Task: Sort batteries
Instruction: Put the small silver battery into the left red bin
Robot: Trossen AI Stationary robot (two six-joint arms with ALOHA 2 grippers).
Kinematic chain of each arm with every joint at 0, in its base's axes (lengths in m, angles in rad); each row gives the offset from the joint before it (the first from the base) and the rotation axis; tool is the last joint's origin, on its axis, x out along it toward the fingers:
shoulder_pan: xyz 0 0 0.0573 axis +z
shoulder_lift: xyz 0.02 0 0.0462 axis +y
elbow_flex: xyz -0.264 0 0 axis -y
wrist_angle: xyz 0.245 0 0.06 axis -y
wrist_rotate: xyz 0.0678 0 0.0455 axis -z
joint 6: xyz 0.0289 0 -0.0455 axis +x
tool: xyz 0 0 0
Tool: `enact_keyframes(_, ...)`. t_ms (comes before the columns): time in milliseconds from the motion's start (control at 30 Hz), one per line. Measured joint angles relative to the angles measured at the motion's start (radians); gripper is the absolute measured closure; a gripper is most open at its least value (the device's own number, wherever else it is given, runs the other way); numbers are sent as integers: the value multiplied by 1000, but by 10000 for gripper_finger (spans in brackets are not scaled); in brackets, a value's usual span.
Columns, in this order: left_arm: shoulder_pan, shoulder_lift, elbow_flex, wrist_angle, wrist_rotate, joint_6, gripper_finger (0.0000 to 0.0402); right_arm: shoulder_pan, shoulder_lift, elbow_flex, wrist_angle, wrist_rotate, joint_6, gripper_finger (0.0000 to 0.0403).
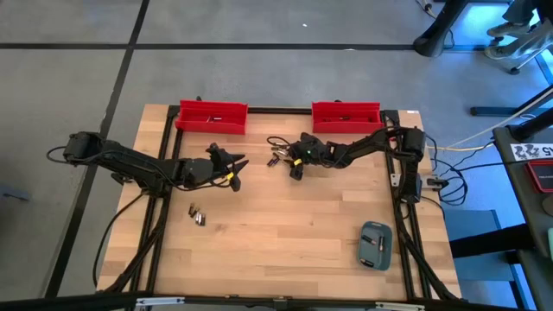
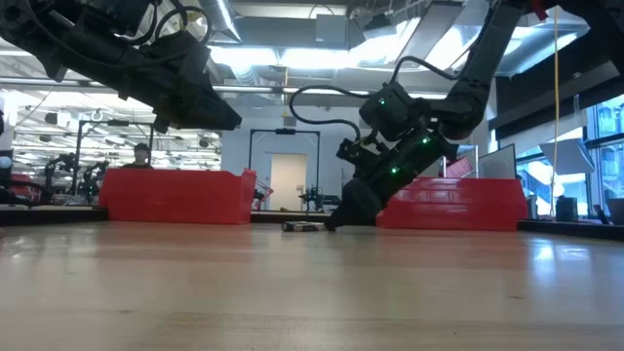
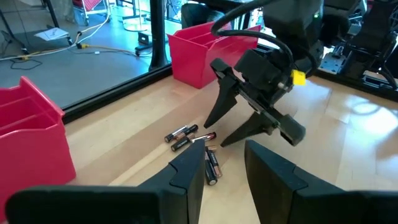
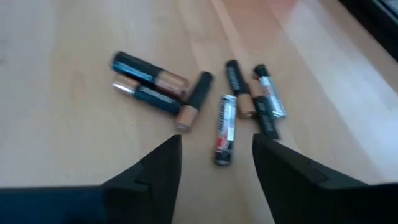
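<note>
Right gripper (image 1: pixel 295 169) is tilted down over the batteries (image 1: pixel 277 156) near the table's far edge, between the two bins. Its fingers (image 4: pixel 163 167) stand apart, nothing between them. In the right wrist view one silver-and-red cell (image 4: pixel 225 137) lies just ahead of the gap between the fingers, not touched. Around it, three copper-tipped cells sit to one side and two more and a silver one to the other, some touching. In the low view the fingertips are close to the table (image 2: pixel 312 292) beside the cells (image 2: pixel 304 225); whether they touch the wood I cannot tell.

Left gripper (image 1: pixel 232 166) hangs above the table nearer the middle of the far half, left of the right gripper, pointing toward it. Its fingers (image 3: pixel 189 167) are apart, holding nothing. The left wrist view shows the cluster (image 3: pixel 194 138) beyond these fingers, with the right gripper (image 3: pixel 217 129) over it.

A second small group of batteries (image 1: pixel 198 214) lies on the left half, toward the near edge, well apart from both grippers.

Left bin (image 1: pixel 212 117) and right bin (image 1: pixel 346 116), both red, stand at the far edge. A grey-blue case (image 1: pixel 376 244) lies near the near right corner.
</note>
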Motion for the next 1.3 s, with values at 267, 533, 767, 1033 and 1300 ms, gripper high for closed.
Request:
enact_keyframes(267,1,0,0,2,0,9,298,-61,35,3,8,-110,69,263)
enact_keyframes(533,8,0,0,9,0,-13,298,-45,69,5,-5,-88,49,359)
enact_keyframes(767,8,0,0,9,0,-34,298,-45,39,9,-115,-82,94,379)
enact_keyframes(1033,6,0,0,0,23,-72,298,36,-173,-8,-451,-18,98,388)
enact_keyframes(1300,34,2,0,52,206,23,252,190,-266,-4,-282,-36,97,388)
